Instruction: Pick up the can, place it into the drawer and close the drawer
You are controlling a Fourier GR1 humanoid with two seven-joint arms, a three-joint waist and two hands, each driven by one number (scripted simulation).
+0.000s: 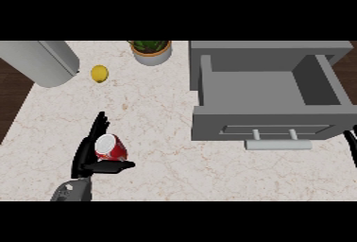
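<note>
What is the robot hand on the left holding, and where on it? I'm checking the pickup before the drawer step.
The left robot hand holds the red can by its side, fingers behind it and thumb in front.

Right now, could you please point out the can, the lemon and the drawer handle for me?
can [111, 147], head view, on its red side.
lemon [99, 73], head view, on its middle.
drawer handle [277, 144], head view, on the bar's middle.

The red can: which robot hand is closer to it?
The left. The left robot hand is right at the red can, fingers alongside it and thumb beneath. The right robot hand only peeks in at the far right edge, past the open drawer.
</note>
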